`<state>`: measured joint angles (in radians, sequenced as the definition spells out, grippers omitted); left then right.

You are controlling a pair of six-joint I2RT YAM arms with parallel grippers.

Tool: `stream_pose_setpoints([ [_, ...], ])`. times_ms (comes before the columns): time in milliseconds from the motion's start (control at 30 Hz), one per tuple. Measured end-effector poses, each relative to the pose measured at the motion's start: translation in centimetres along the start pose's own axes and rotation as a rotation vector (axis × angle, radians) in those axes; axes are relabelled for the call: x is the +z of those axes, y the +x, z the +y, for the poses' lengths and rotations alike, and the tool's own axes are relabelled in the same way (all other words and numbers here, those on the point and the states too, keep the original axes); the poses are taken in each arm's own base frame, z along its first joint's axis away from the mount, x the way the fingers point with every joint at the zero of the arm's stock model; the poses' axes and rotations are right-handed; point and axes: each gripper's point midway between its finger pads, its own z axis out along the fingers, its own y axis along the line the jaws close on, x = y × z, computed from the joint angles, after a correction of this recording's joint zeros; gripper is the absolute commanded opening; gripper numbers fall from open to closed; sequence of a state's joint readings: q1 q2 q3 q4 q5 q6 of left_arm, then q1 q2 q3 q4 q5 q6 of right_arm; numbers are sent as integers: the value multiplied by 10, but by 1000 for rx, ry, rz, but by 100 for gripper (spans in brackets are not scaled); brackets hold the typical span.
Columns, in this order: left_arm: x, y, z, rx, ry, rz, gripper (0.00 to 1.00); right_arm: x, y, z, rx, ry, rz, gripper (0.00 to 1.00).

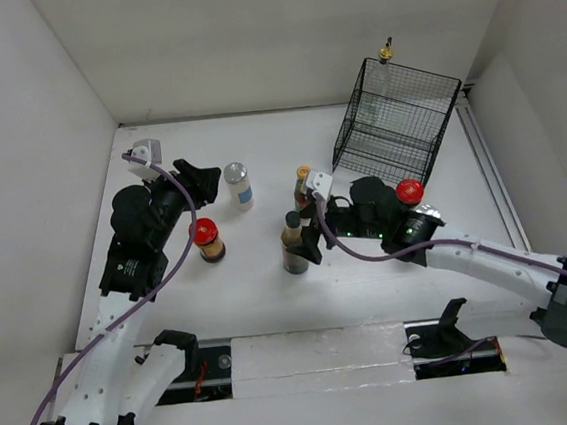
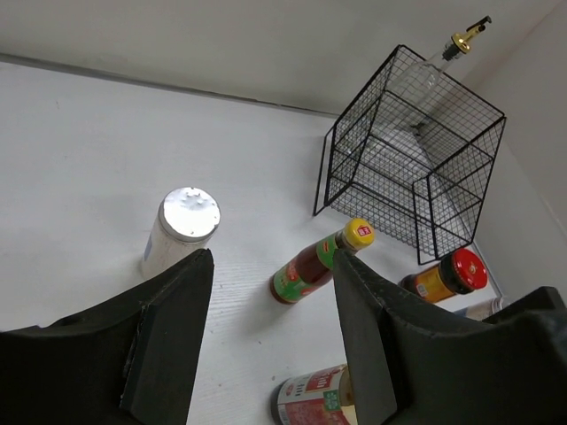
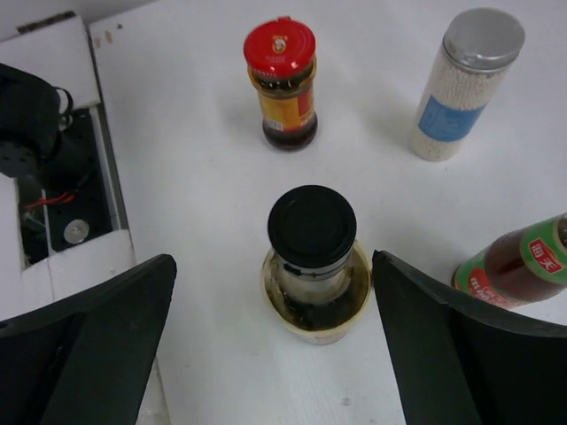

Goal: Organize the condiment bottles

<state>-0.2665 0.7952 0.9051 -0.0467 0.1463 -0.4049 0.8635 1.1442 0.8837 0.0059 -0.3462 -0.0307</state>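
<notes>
Right gripper [image 3: 273, 266] spread wide, straddling the dark black-capped bottle [image 3: 312, 226], gaps both sides. Left gripper [image 2: 270, 261] partly open, empty, over the desk [image 2: 89, 159].

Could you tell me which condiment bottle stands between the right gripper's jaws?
The dark black-capped bottle: it stands upright between the open jaws, while the red-lidded jar, the shaker and the red-brown bottle stand outside them.

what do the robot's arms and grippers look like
The left arm and right arm have white lower links, black upper sections, and a purple cable draped along each. The left gripper and right gripper each have two broad matte black fingers.
</notes>
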Motion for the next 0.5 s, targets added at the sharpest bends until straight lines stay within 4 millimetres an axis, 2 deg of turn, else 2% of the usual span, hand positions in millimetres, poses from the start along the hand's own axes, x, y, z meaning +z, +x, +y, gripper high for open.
stream_pose_setpoints([
  [100,0,2,0,0,2,6,52,14,15,-10,5,30,29,90],
  [200,0,4,0,-4,8,11,52,26,12,-21,-3,72,-9,84],
  [333,1,7,-1,-7,15,20,52,41,4,-35,-8,124,-74,57],
  [367,1,7,-1,-7,16,21,52,45,4,-37,-4,128,-87,40],
  [500,1,8,-2,-9,19,22,52,55,4,-42,7,139,-114,16],
])
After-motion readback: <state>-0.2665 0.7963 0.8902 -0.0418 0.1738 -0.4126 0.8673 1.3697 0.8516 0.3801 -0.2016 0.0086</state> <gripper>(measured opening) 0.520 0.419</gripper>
